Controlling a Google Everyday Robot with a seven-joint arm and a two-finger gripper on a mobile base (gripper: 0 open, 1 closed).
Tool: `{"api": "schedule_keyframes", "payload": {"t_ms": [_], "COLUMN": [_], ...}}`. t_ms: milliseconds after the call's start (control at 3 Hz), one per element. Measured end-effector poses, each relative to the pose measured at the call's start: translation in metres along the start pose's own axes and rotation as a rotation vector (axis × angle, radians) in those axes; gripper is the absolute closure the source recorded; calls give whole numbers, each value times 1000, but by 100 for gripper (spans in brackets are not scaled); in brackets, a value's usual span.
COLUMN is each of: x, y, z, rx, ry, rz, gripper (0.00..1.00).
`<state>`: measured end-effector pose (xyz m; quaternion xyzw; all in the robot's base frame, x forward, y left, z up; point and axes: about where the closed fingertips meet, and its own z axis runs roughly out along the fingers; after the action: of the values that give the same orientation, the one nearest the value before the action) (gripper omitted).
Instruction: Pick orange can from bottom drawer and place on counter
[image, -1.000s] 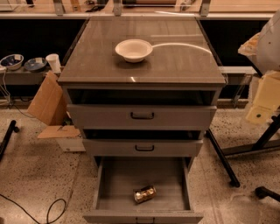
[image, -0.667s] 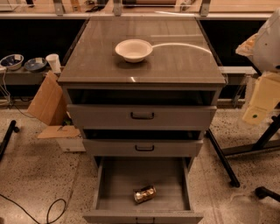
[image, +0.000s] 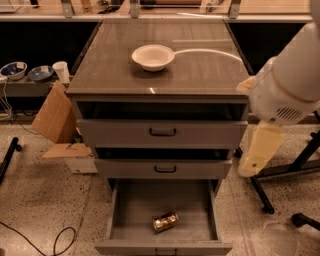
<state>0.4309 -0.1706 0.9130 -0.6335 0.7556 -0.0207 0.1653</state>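
Orange can (image: 165, 221), lying in opened bottom drawer (image: 134, 209).
Gripper (image: 257, 152) is seen right of cabinet (image: 160, 134); it is open.

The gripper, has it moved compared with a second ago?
Yes. The gripper has swung left and down. It hung well to the right of the counter's front right corner, and now sits close below that corner.

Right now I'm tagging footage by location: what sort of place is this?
Probably a lab or workshop, not a home: a grey drawer cabinet stands on speckled hard floor, with loose cardboard and a cable lying about. The gripper hangs to the right of the cabinet.
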Motion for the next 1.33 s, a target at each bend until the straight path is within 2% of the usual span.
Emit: {"api": "schedule_keyframes", "payload": {"t_ms": [333,667,1000,1333], "x": [-7,-6,-11,-29], "y": [25,53,74,87], "z": [52,120,193,275], "rx": [-17,-53,-82,-78], "ry": [-15,-52,-89,-132], "rz": [-26,-34,-39,-36], "gripper": [0,0,0,0]}}
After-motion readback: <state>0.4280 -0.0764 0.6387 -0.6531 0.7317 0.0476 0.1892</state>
